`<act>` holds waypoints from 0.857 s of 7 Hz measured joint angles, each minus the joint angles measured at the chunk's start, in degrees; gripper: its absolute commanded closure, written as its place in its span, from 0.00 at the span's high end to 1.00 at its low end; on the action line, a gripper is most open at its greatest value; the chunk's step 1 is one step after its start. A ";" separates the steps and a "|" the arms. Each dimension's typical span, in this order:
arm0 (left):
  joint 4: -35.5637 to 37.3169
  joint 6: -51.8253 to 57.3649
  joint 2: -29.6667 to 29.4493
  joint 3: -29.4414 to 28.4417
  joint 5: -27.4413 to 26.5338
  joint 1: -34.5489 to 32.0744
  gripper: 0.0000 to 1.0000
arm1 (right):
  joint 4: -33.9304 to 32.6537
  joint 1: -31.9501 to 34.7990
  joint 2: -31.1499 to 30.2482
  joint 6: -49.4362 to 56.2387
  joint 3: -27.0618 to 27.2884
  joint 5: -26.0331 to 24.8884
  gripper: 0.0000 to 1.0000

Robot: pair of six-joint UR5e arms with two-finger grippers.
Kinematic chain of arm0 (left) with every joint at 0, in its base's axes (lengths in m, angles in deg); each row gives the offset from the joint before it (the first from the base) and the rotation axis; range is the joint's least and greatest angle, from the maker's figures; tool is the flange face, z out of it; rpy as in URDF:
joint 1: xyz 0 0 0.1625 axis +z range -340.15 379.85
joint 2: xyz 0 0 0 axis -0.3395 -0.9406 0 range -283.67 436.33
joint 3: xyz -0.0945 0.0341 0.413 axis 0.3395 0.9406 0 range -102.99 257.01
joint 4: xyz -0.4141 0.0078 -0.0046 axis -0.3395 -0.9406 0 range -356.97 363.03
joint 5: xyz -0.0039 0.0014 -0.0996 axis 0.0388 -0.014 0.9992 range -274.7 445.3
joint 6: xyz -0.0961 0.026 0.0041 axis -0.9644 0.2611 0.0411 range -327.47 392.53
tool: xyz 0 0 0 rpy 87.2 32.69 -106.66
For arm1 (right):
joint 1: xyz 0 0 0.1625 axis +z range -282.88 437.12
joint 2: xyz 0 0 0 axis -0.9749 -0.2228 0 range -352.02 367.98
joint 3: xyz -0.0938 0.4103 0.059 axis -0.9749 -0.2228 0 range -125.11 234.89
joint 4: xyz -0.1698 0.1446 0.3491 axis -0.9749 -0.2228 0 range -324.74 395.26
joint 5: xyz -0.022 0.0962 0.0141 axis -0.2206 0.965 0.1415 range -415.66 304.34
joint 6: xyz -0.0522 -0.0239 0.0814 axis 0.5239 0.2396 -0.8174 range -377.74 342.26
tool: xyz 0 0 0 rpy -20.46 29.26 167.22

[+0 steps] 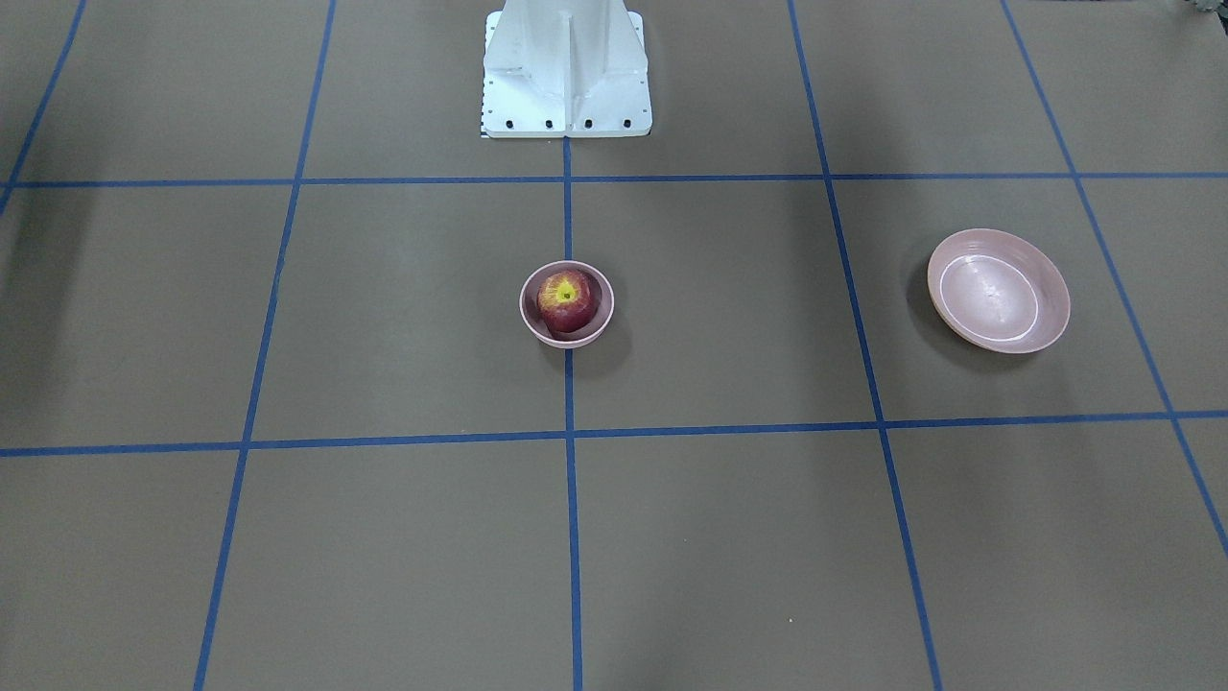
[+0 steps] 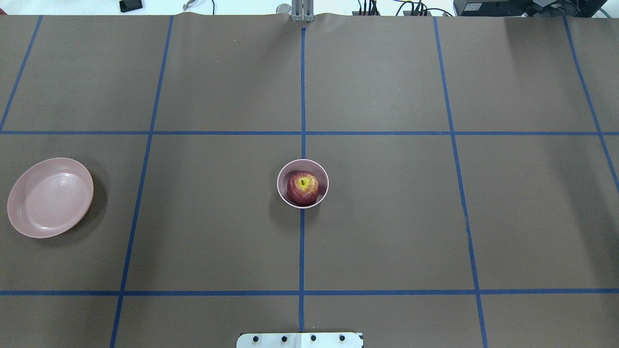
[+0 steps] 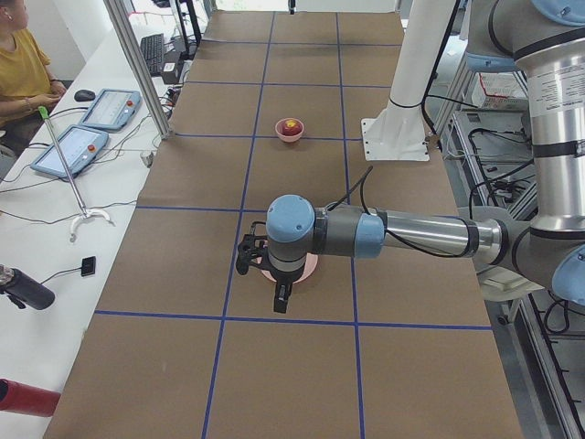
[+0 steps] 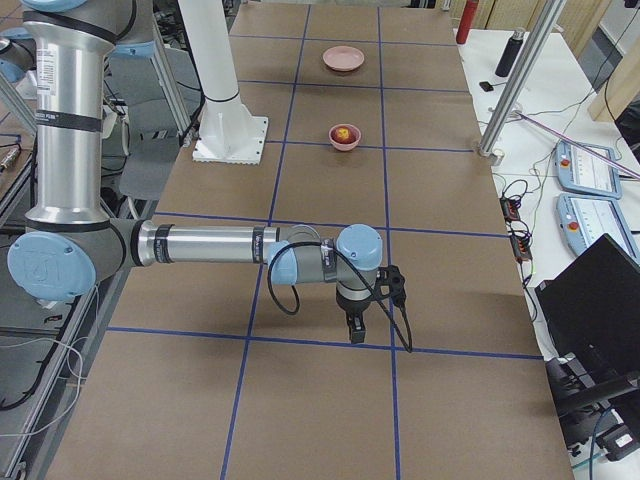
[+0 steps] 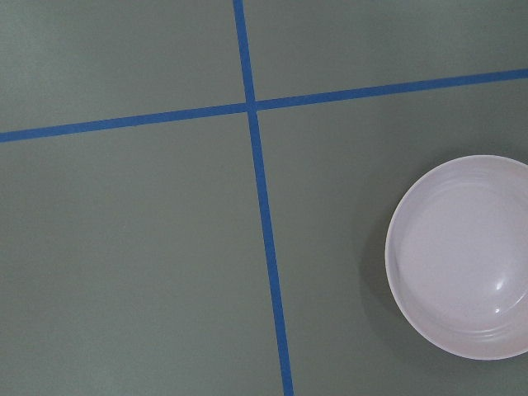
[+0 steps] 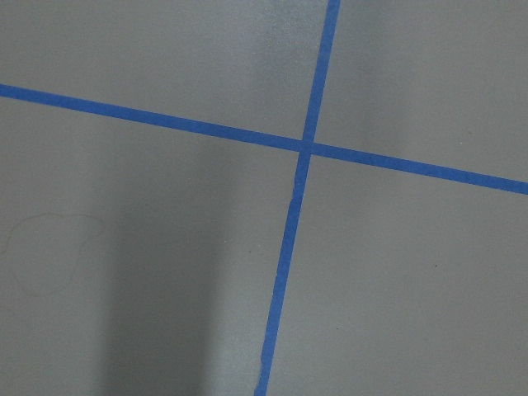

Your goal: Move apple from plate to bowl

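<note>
The dark red apple point(image 1: 566, 299) sits inside the small deep pink bowl point(image 1: 526, 309) at the table's middle; it also shows in the overhead view point(image 2: 303, 187). The wide pink plate point(image 2: 50, 197) lies bare on my left side and fills the right of the left wrist view point(image 5: 466, 256). My left gripper point(image 3: 282, 297) hangs above the plate, seen only in the exterior left view; I cannot tell if it is open. My right gripper point(image 4: 356, 330) hangs over bare table on my right side, seen in the exterior right view and at the top edge of the exterior left view; I cannot tell its state.
The white robot pedestal point(image 1: 566, 67) stands at the table's robot side. Blue tape lines point(image 2: 302, 96) grid the brown table. A metal post point(image 3: 137, 64), teach pendants point(image 3: 110, 108) and a seated operator point(image 3: 23, 64) are beside the table's far edge.
</note>
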 measured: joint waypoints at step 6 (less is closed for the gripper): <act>-0.08 0.30 0.00 -0.95 -0.01 0.13 0.98 | 0.00 -0.01 0.00 -0.04 -0.10 -0.06 1.00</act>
